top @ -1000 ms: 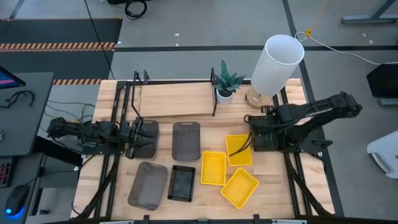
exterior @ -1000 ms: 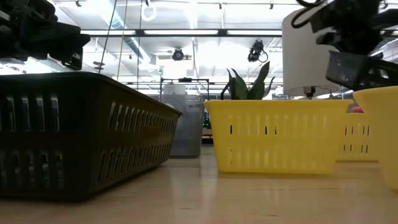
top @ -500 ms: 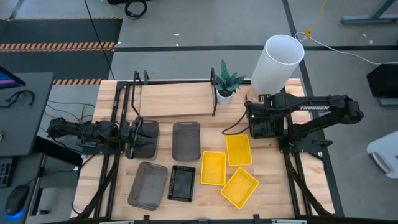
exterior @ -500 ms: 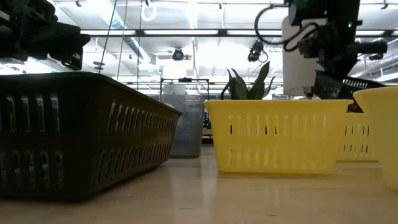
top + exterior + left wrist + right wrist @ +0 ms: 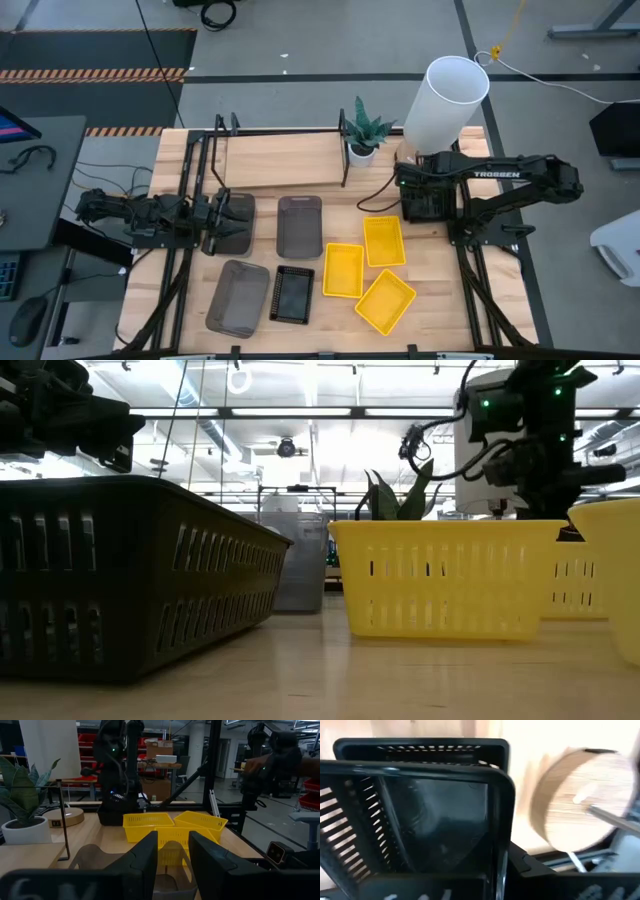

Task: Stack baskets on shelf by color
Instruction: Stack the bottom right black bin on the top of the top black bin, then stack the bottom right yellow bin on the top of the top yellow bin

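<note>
My right gripper [image 5: 412, 202] is at the far right of the table, by the lamp's base, shut on a black basket [image 5: 420, 820]. That basket hangs just over a second black basket [image 5: 420, 747] on the table. Three yellow baskets [image 5: 343, 270] [image 5: 384, 241] [image 5: 386, 301] lie at the near right. My left gripper [image 5: 228, 222] is over a dark grey basket [image 5: 240, 205] at the left, its fingers [image 5: 147, 857] a narrow gap apart. More baskets lie on the table: grey [image 5: 299, 225], grey [image 5: 238, 297] and black [image 5: 292, 295]. The shelf [image 5: 285, 160] has nothing on it. My right gripper has the upper black basket by its far end, below the rim [image 5: 420, 776]. The fingers are cut off by the wrist picture's edge, so the kind of hold does not show. The basket sits about level, close over the other black basket [image 5: 380, 750].
A white plant pot [image 5: 362, 152] stands at the shelf's right end. A tall white lamp shade [image 5: 445, 100] on a round wooden base [image 5: 580, 800] stands right beside the black baskets. Black frame rails [image 5: 185, 250] run along both sides of the table.
My right gripper has carried the black basket from above the yellow baskets toward the table's far edge. It has brought it down over the other black basket by the lamp base. The basket was tilted half a second ago and now lies about level.
</note>
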Tool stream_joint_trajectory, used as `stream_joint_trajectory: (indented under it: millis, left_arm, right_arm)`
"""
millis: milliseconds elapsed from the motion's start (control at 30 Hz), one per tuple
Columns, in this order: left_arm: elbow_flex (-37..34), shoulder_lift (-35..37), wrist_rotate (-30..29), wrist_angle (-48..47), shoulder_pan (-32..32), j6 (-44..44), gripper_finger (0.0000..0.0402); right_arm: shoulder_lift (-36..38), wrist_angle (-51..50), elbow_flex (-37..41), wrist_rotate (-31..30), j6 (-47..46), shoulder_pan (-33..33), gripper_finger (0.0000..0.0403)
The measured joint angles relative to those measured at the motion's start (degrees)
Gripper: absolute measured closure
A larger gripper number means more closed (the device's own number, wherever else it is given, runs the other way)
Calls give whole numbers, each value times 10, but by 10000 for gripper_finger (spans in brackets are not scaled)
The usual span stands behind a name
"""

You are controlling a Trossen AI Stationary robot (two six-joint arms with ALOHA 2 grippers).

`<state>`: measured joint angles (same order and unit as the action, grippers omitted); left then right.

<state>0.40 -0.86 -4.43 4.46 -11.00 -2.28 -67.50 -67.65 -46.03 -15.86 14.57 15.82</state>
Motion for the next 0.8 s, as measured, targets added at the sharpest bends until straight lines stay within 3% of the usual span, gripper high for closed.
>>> stream_joint_trajectory:
  millis: [167,400,600,800]
  left_arm:
    - [0,0,0,0,0,0,285]
    - [0,0,0,0,0,0,285]
    - [0,0,0,0,0,0,285]
    - [0,0,0,0,0,0,285]
  right_arm:
    - [0,11,15,25,-8,11,359]
    - [0,26,20,25,-24,16,286]
    - [0,4,-17,25,-48,16,227]
    - [0,-1,-55,27,-80,-5,202]
